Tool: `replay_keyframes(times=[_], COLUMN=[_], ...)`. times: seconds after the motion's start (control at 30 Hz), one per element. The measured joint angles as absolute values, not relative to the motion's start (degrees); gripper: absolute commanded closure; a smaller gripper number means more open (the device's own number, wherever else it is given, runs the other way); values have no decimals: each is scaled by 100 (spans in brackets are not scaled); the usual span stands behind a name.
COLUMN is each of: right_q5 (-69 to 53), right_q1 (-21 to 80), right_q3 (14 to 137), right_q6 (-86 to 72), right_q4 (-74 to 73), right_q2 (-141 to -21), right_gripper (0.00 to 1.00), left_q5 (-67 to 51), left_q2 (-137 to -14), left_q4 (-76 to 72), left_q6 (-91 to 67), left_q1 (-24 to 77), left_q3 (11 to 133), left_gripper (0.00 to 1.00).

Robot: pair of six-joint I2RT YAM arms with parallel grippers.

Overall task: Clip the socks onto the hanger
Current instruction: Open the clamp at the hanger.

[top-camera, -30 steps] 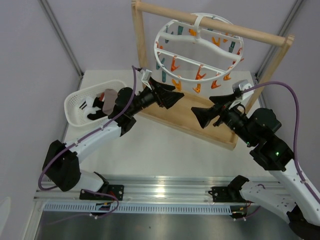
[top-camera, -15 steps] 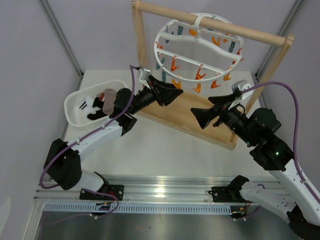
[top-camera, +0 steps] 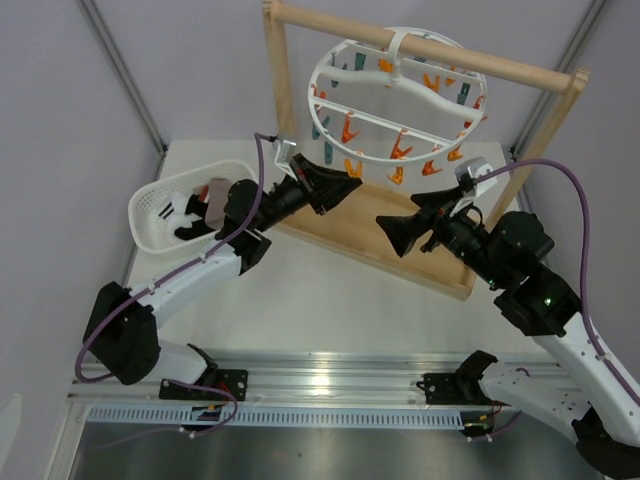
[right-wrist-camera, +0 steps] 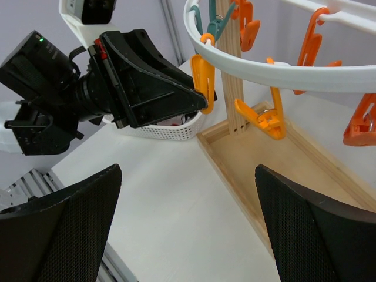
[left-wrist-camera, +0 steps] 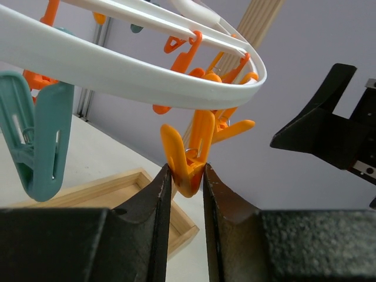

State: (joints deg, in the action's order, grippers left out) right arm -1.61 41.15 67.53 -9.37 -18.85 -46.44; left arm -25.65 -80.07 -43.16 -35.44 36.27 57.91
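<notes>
The hanger (top-camera: 314, 100), a round white ring with orange and teal clips, hangs from a wooden bar. My left gripper (top-camera: 353, 183) reaches up to the ring's lower left edge. In the left wrist view its jaws (left-wrist-camera: 183, 177) pinch the bottom of an orange clip (left-wrist-camera: 191, 154) hanging from the ring (left-wrist-camera: 117, 76). One taupe sock (top-camera: 214, 193) lies in the basket; the rest of the socks are black and white. My right gripper (top-camera: 395, 224) hovers open under the ring's front, with nothing between its fingers (right-wrist-camera: 187, 176). Its wrist view shows the pinched orange clip (right-wrist-camera: 202, 81).
A wooden frame rack (top-camera: 430, 52) carries the ring, and its tray base (top-camera: 400, 250) lies under both grippers. A white mesh basket (top-camera: 148, 222) at the left holds dark socks too. A teal clip (left-wrist-camera: 38, 138) hangs left of the pinched clip.
My left gripper has risen toward the ring and closed from wide open onto the orange clip. My right gripper has drifted slightly left and stayed open.
</notes>
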Motion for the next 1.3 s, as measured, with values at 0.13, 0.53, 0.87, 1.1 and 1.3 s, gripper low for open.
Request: replay_keyframes(times=[0.13, 0.53, 0.87, 1.1, 1.3], right_q5=[-180, 615, 2742, 3675, 3736], right_q1=[4115, 4508, 5780, 5894, 5776], right_q3=[6792, 7535, 8617, 9238, 9325], right_q6=[-976, -1326, -1413, -1334, -1284], right_q4=[-1896, -1925, -2152, -2342, -2482], right_q2=[-4786, -5446, -6654, -7286, -7439], right_gripper=[4, 11, 19, 19, 22], left_q5=[-2491, -1162, 364, 1002, 1190], left_q2=[-7782, -7247, -7511, -7550, -7550], left_q4=[-4248, -3371, -3024, -3030, -3030], left_q6=[-3509, -2381, -998, -351, -187], left_q1=[3636, 4222, 4866, 5122, 5146], left_q3=[5699, 5680, 5968, 6010, 6007], left_gripper=[96, 99, 99, 99, 99])
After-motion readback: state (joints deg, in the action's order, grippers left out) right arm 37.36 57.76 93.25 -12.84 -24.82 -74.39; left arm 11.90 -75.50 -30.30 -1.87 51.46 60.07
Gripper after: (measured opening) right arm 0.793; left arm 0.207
